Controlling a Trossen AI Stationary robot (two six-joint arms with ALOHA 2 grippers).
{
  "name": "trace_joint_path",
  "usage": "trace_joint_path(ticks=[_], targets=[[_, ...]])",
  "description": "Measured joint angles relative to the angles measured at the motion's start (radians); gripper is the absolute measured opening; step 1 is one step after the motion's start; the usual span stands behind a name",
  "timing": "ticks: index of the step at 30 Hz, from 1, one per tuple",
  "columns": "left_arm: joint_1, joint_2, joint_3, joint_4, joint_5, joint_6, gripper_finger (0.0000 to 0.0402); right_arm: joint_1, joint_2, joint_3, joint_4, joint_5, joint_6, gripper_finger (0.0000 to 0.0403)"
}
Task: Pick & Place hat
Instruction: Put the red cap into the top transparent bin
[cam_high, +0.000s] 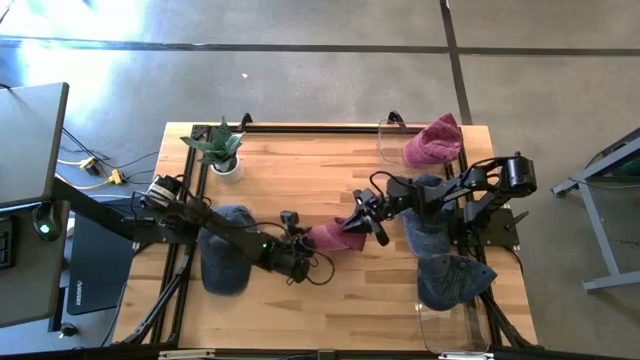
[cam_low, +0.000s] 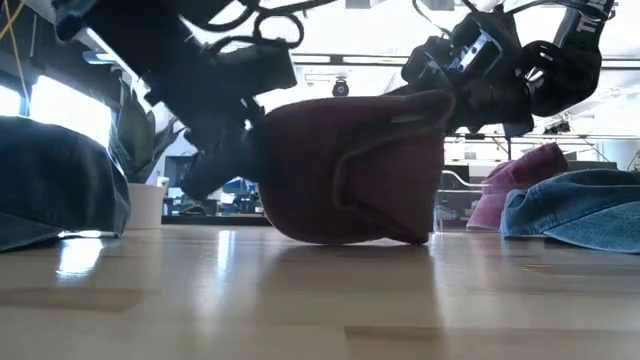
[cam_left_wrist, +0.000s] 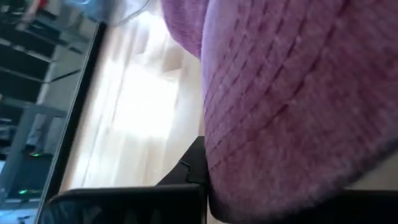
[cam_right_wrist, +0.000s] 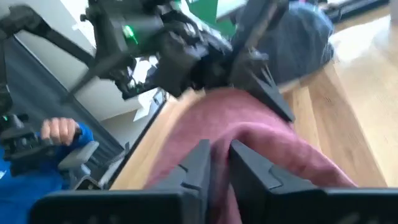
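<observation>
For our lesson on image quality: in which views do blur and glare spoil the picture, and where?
Right wrist view: the maroon hat and the left arm beyond it are smeared by motion. Left wrist view: the hat fills the right half of the picture, soft, with the wooden table washed out by glare. Low view: bright windows behind, sheen on the tabletop. High view: glare on the floor at the top left.

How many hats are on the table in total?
5: maroon hat at centre between both grippers, denim hat left, pink hat far right corner, two denim hats right. Others may be hidden.
</observation>
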Motion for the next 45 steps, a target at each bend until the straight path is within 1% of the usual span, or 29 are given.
trace_joint_path(ticks=[2, 4, 6, 8, 10, 12, 13, 15, 17, 18, 19, 20, 21, 24, 26, 28, 30, 33, 36, 38, 39, 41, 43, 45], targets=[[-0.01, -0.014, 0.033, -0.057, 0.05, -0.008, 0.0018, -0.001, 0.0, 0.0, -0.027, -0.001, 0.002, 0.0079], [-0.026, -0.024, 0.084, -0.135, 0.088, -0.018, 0.0024, -0.014, -0.014, 0.0, -0.049, -0.031, 0.022, 0.0105], [-0.04, -0.032, 0.145, -0.245, 0.147, -0.028, 0.0019, -0.036, -0.046, 0.0, -0.07, -0.105, 0.05, 0.0129], [-0.045, -0.058, 0.211, -0.393, 0.215, -0.034, 0.001, -0.058, -0.103, 0.0, -0.121, -0.184, 0.089, 0.0146], [-0.042, -0.076, 0.285, -0.495, 0.312, -0.028, 0.0005, -0.07, -0.172, 0.0, -0.193, -0.219, 0.106, 0.0155], [-0.029, -0.091, 0.344, -0.595, 0.441, -0.012, 0.0006, -0.07, -0.252, 0.0, -0.292, -0.216, 0.077, 0.0157], [-0.012, -0.094, 0.37, -0.633, 0.528, 0.008, 0.0007, -0.065, -0.29, 0.0, -0.339, -0.205, 0.053, 0.0156], [0.038, -0.095, 0.403, -0.647, 0.738, 0.062, 0.0007, -0.052, -0.365, 0.0, -0.441, -0.169, 0.011, 0.0153], [0.108, -0.094, 0.405, -0.658, 0.931, 0.118, 0.0007, -0.034, -0.429, 0.0, -0.528, -0.118, -0.025, 0.0148], [0.143, -0.092, 0.402, -0.659, 1.002, 0.146, 0.0007, -0.026, -0.461, 0.0, -0.567, -0.095, -0.041, 0.0145], [0.177, -0.083, 0.401, -0.652, 1.042, 0.173, 0.0007, -0.018, -0.488, 0.0, -0.605, -0.074, -0.052, 0.0143], [0.214, -0.067, 0.4, -0.636, 1.058, 0.197, 0.0007, -0.009, -0.513, 0.0, -0.63, -0.056, -0.062, 0.014], [0.247, -0.048, 0.398, -0.62, 1.051, 0.219, 0.0007, -0.001, -0.539, 0.0, -0.654, -0.033, -0.068, 0.0139], [0.336, 0.005, 0.392, -0.592, 0.983, 0.242, 0.0007, 0.013, -0.6, 0.0, -0.71, 0.0, -0.072, 0.0135], [0.387, 0.024, 0.396, -0.555, 0.973, 0.25, 0.0009, 0.019, -0.633, 0.0, -0.733, 0.015, -0.088, 0.0134], [0.431, 0.041, 0.396, -0.548, 1.01, 0.268, 0.002, 0.022, -0.654, 0.0, -0.739, 0.019, -0.11, 0.0134], [0.469, 0.051, 0.395, -0.548, 1.065, 0.287, 0.0043, 0.023, -0.662, 0.0, -0.752, 0.022, -0.116, 0.0133], [0.511, 0.052, 0.395, -0.547, 1.116, 0.314, 0.01, 0.023, -0.66, 0.0, -0.766, 0.029, -0.117, 0.0133], [0.538, 0.052, 0.404, -0.562, 1.122, 0.343, 0.0163, 0.024, -0.652, 0.0, -0.797, 0.072, -0.117, 0.0133], [0.55, 0.052, 0.435, -0.603, 1.092, 0.349, 0.02, 0.024, -0.652, 0.0, -0.817, 0.102, -0.123, 0.0133], [0.555, 0.052, 0.455, -0.632, 1.058, 0.349, 0.0216, 0.024, -0.652, 0.0, -0.823, 0.118, -0.126, 0.0133], [0.555, 0.052, 0.487, -0.671, 0.957, 0.342, 0.0241, 0.024, -0.653, 0.0, -0.839, 0.142, -0.136, 0.0133], [0.551, 0.052, 0.509, -0.679, 0.857, 0.34, 0.0257, 0.024, -0.652, 0.0, -0.841, 0.151, -0.142, 0.0133], [0.532, 0.048, 0.514, -0.652, 0.788, 0.335, 0.0264, 0.024, -0.653, 0.0, -0.855, 0.157, -0.142, 0.0133]])
